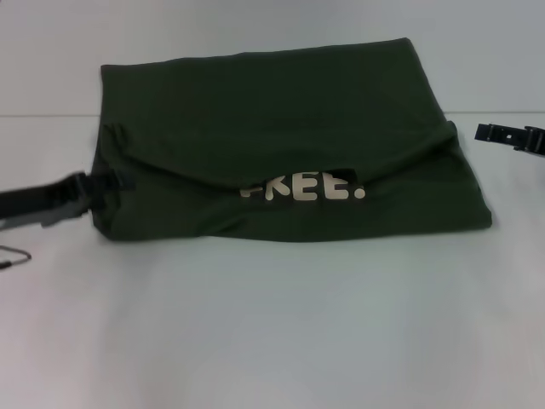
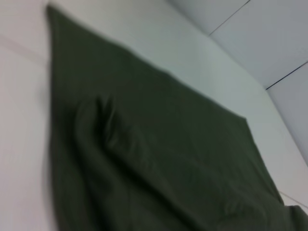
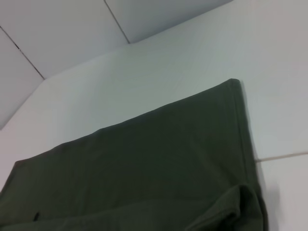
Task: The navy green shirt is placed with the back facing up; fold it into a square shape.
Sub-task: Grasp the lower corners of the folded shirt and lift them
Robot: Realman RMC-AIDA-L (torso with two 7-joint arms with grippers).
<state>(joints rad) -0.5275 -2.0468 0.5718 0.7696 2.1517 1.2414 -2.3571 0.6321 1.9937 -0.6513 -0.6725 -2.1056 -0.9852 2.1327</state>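
From the head camera there is one garment: a large dark olive-green soft fabric short-sleeved shirt (image 1: pixel 289 128), folded into a broad rectangle on the white table (image 1: pixel 272 332). Its far layer is turned forward over the near layer, and cream block letters "FREE." (image 1: pixel 304 188) peek out under the curved edge of that flap. Two grippers are in view. The left gripper (image 1: pixel 117 181) is at the shirt's left edge, its black tip touching or just meeting the cloth at the fold; how far its jaws stand apart cannot be told. The right gripper (image 1: pixel 481 132) hangs just beside the shirt's right edge, a little apart from the fabric, gripping nothing visible; its jaw opening cannot be told either. A thin wire loop (image 1: pixel 15 256) hangs from the left arm.

The left wrist camera shows only the plain olive cloth (image 2: pixel 159 159) spread on the pale table, with one soft ridge in it; no jaws appear.

The right wrist camera shows one hemmed corner of the shirt (image 3: pixel 231 96) lying flat on the table, with a rolled fold nearer the camera; no jaws appear.
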